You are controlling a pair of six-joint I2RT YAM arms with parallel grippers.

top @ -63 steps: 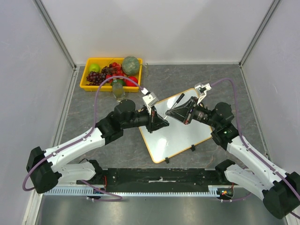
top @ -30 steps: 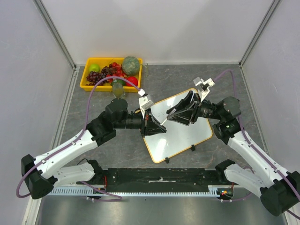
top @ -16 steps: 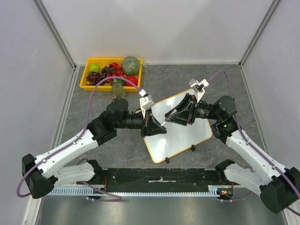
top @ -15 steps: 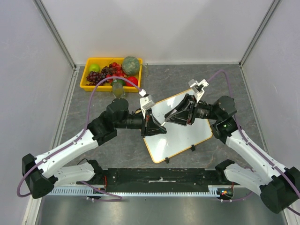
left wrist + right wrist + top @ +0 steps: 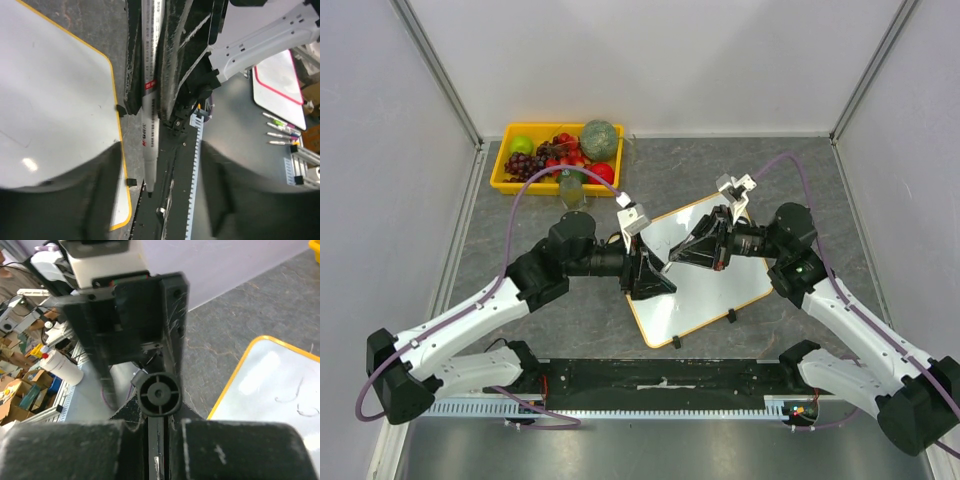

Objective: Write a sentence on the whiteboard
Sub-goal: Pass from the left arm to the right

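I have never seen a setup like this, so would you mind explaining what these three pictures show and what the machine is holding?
These are two robot arms bolted at the near edge of a grey table, each ending in a two-finger gripper. The wide picture comes from a fixed camera above and behind them; the other two come from small cameras on each wrist, looking along the fingers. On the table lie a whiteboard with an orange-yellow frame and, in the far left corner, a yellow tray of fruit. The grippers meet above the board. The right gripper is closed on a marker, while the left gripper stands open around it. A few thin pen strokes show on the board.
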